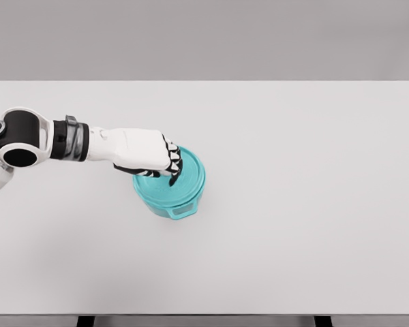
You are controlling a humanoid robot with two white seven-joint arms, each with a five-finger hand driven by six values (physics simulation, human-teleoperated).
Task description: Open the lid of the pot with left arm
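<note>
A teal pot point(165, 203) stands on the white table point(313, 170), left of the middle. Its teal lid point(191, 178) sits on top, and a small handle tab point(182, 212) sticks out at the front. My left arm reaches in from the left edge. My left hand point(168, 167) lies over the lid's left half with its fingers point(175, 162) curled down onto the lid's centre, closed on it. The hand hides any knob under it. The right arm is out of view.
The table's edges run along the back point(204, 82) and the front point(204, 314). Nothing else stands on the table.
</note>
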